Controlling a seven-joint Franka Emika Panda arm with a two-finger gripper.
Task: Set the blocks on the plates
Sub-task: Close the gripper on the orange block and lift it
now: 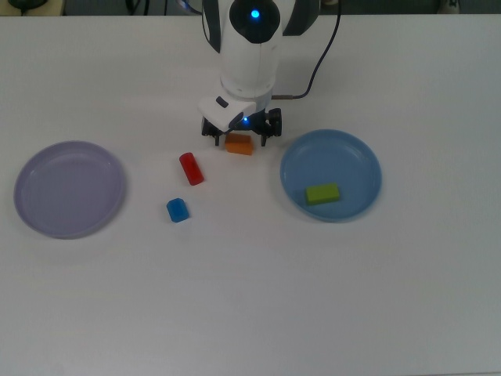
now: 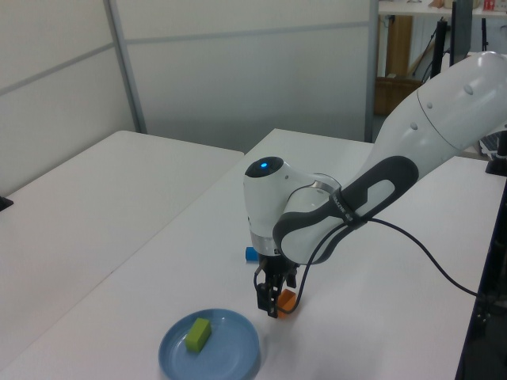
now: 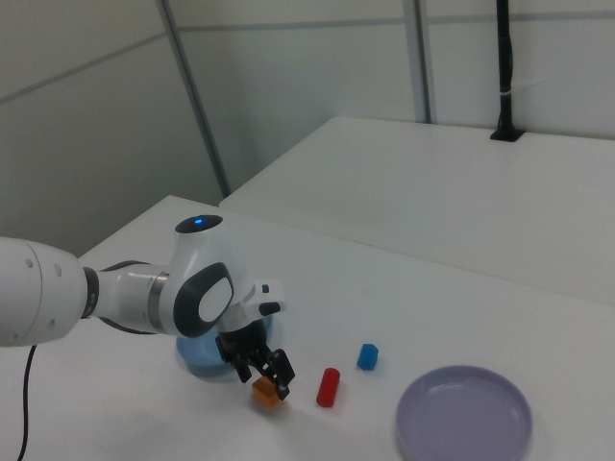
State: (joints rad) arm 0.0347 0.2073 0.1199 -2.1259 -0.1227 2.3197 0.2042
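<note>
The orange block [image 1: 239,144] lies on the table between the two spread fingers of my open gripper [image 1: 239,131], which stands low over it; the fingers are apart from its ends. In the left view the gripper [image 2: 273,302] partly hides the orange block [image 2: 287,299]. The red block [image 1: 191,168] and the blue block [image 1: 178,210] lie on the table to the top view's left. The lime-green block [image 1: 322,193] rests in the blue plate [image 1: 352,157]. The lavender plate [image 1: 69,188] at the top view's far left holds nothing.
A black cable [image 1: 313,74] runs from the arm's wrist over the table behind the orange block. In the right view the blue plate [image 3: 192,363] is mostly hidden behind the arm, and the lavender plate [image 3: 464,413] sits at the right view's lower right.
</note>
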